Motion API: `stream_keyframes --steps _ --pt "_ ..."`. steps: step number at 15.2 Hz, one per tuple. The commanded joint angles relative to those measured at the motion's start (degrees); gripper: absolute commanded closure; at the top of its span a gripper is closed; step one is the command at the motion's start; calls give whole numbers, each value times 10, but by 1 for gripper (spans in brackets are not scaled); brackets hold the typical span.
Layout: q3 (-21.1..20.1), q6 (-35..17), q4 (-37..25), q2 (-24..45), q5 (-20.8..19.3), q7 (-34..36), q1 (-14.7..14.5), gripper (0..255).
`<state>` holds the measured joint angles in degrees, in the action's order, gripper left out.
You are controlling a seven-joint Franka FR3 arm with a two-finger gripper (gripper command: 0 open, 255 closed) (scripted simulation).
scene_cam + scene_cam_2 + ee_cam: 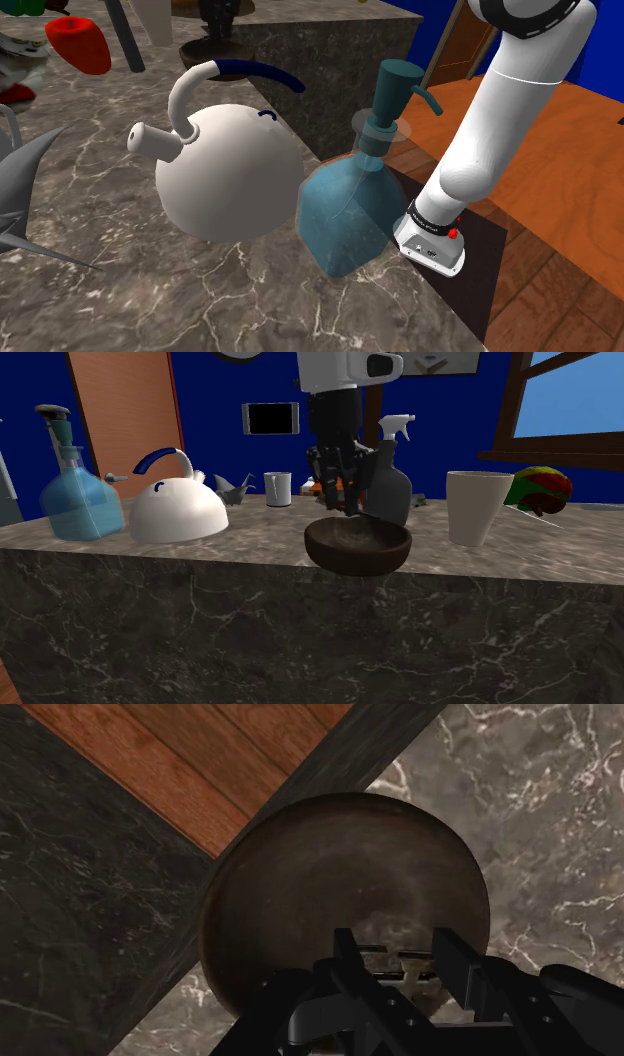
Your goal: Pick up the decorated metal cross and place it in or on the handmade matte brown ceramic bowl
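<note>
Just above the brown bowl (357, 549) at the marble counter's (200, 567) front edge, the end effector (343, 507) hangs with its fingers pinching the thin dark cross (405, 954) over the bowl's hollow.

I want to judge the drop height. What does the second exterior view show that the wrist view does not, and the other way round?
The second exterior view adds the side profile: the all-black gripper above the rim of the round dark brown bowl, flanked by a white blue-handled kettle and a tall white cup. The wrist view adds the bowl's inside from above and reddish wooden floor past the edge of the grey marble counter. Both share gripper over bowl on that counter.
</note>
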<state>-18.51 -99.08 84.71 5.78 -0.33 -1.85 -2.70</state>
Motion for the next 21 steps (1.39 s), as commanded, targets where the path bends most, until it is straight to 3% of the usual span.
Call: stream_keyframes --steps 1,4,12,13,18,21 --pt "1 -18 25 -8 3 -3 2 255" --pt "2 -43 55 -13 5 -5 3 255" --pt "2 -43 54 -13 5 -5 3 255" --pt "2 -43 54 -13 5 -5 3 0" --pt "2 -43 54 -13 5 -5 3 0" --pt "2 16 -7 -10 4 -4 3 0"
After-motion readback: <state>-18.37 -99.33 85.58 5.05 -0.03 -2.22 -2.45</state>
